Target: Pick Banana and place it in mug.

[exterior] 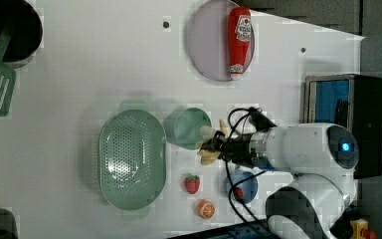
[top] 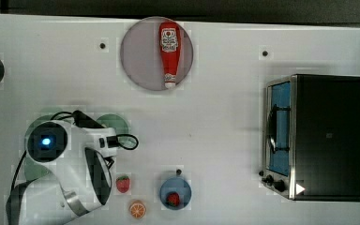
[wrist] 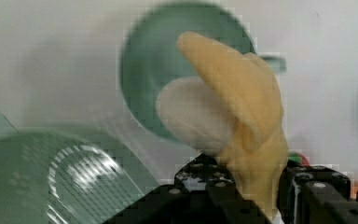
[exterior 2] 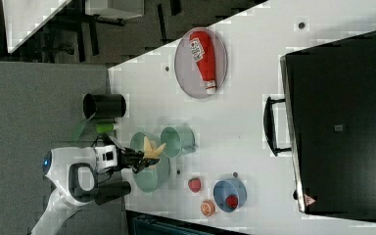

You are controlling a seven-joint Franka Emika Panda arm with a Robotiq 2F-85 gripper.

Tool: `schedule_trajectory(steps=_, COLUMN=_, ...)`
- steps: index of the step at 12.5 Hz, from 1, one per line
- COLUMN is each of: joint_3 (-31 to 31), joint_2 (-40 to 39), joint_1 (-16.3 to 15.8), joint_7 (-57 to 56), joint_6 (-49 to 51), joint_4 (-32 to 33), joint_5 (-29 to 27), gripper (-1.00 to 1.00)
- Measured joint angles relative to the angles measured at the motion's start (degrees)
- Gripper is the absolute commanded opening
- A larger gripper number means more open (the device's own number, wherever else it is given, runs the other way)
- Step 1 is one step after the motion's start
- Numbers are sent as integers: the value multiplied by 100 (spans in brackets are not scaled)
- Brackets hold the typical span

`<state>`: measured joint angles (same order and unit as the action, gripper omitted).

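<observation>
The banana (wrist: 242, 107), pale yellow with peeled flaps, sticks out from between my gripper's (wrist: 256, 186) black fingers, which are shut on its lower end. It hangs above the muted-green mug (wrist: 168, 70). In the left view the banana (exterior: 210, 145) is at the mug's (exterior: 186, 128) right edge, with the gripper (exterior: 219, 148) behind it. In the right view the banana (exterior 2: 152, 149) lies between the mug (exterior 2: 176, 142) and the oval dish. In the top view my arm covers most of this spot and part of the mug (top: 115, 123) peeks out.
A pale green perforated oval dish (exterior: 132, 157) sits beside the mug. A strawberry (exterior: 192, 183), an orange slice (exterior: 205, 209) and a blue cup (exterior: 242, 186) lie near the table edge. A ketchup bottle (exterior: 239, 40) rests on a plate (exterior: 206, 45). A toaster oven (top: 318, 136) stands at the top view's right.
</observation>
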<state>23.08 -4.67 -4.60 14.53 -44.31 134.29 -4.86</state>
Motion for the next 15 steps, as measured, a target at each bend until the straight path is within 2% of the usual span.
schedule_trajectory(steps=2, joint_3=-10, joint_2=14, joint_1=58, joint_7=0, joint_6=-134, joint_4=11, joint_5=18, gripper=32)
schedule_trajectory(steps=3, joint_3=-10, joint_2=-60, joint_1=47, joint_7=7, joint_6=-327, joint_4=0, joint_5=8, gripper=74)
schedule_trajectory(steps=4, joint_3=-1, joint_2=-101, joint_1=48, joint_7=29, joint_6=-610, joint_4=22, joint_5=-21, gripper=93)
schedule_trajectory(steps=5, joint_3=15, joint_2=-105, joint_1=52, joint_7=31, joint_6=-803, joint_4=22, joint_5=5, gripper=100)
schedule_trajectory(steps=9, joint_3=-76, joint_2=-22, joint_1=62, joint_7=52, joint_6=-520, joint_4=-45, joint_5=-2, gripper=100)
schedule_trajectory(steps=11, joint_3=-129, joint_2=197, joint_1=144, joint_7=52, joint_6=361, joint_4=-235, joint_5=93, gripper=100)
schedule_trajectory(steps=12, joint_3=-386, joint_2=493, joint_1=26, joint_7=52, joint_6=954, joint_4=-358, joint_5=93, gripper=100)
schedule_trajectory(steps=15, joint_3=-852, joint_2=1283, joint_1=46, joint_7=52, joint_6=2000, joint_4=-985, joint_5=77, gripper=100)
